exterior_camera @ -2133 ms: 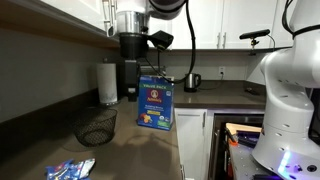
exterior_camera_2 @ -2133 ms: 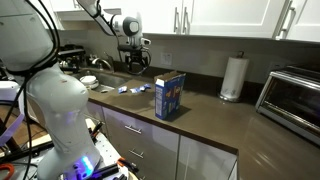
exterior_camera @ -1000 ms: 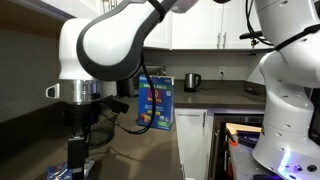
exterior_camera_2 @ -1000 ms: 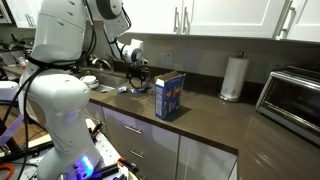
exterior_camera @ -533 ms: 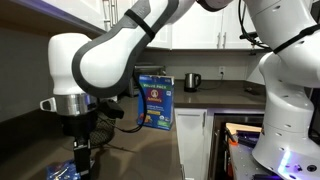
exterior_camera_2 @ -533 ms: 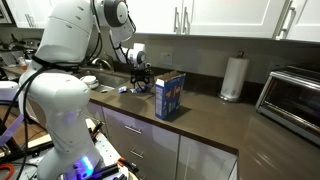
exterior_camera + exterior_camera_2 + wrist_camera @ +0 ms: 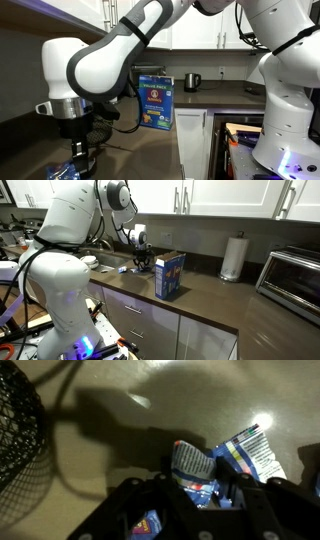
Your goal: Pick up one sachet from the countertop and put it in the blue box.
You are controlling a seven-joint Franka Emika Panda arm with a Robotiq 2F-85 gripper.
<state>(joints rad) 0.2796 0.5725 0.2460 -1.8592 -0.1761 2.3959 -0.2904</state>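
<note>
Lower centre of wrist view: sachet (image 7: 192,460) on countertop (image 7: 120,410). Gripper (image 7: 196,490) half open, closing, astride it, nothing held. Likely light, limp, slick foil; pinch across middle. Blue box (image 7: 153,102) upright, mid-frame in an exterior view.

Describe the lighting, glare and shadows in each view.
Wrist view: dim, bright glare spots on the countertop, a broad dark shadow above the sachet. In an exterior view the near arm looms large over the dim gripper.
</note>
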